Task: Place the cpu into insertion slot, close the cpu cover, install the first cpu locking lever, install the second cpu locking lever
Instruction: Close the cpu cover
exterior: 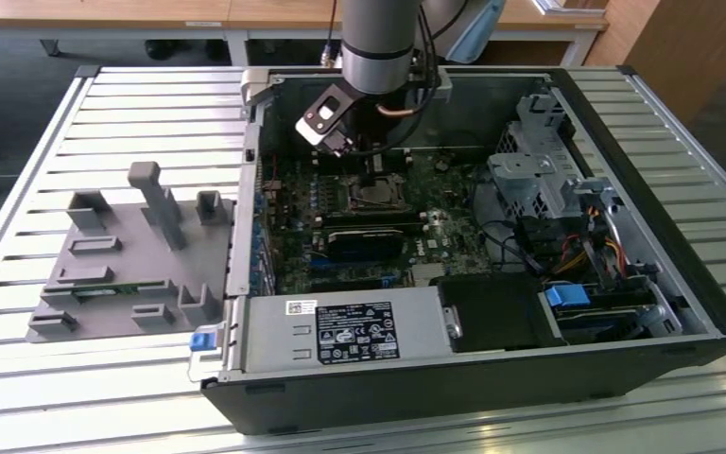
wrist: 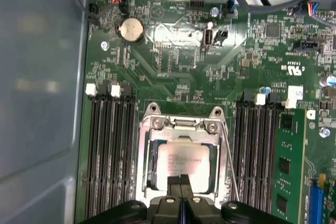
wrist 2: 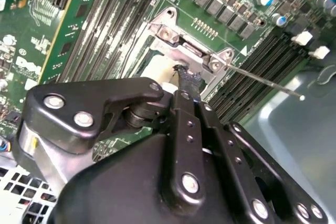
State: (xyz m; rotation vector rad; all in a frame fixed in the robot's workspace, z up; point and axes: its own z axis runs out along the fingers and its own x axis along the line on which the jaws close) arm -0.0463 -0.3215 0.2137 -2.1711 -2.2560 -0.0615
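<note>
The cpu (wrist: 184, 157) lies in the insertion slot (exterior: 373, 196), its silver top showing through the window of the cpu cover (wrist: 153, 161), which lies flat around it. My gripper (wrist: 181, 182) hangs just above the chip's near edge, fingers pressed together and holding nothing. In the second wrist view its dark fingertips (wrist 2: 185, 77) sit at the socket's metal frame (wrist 2: 189, 51). A thin wire locking lever (wrist: 229, 161) runs along one side of the socket, and its free end (wrist 2: 300, 96) sticks out and up from the board. In the exterior view the gripper (exterior: 372, 170) stands over the socket.
Long black memory slots (wrist: 107, 150) flank the socket. An upright circuit board stands just in front of it, the power supply (exterior: 344, 331) nearer still. The drive cage and cables (exterior: 533, 180) fill the exterior view's right. A grey fixture plate (exterior: 124, 255) rests outside the case.
</note>
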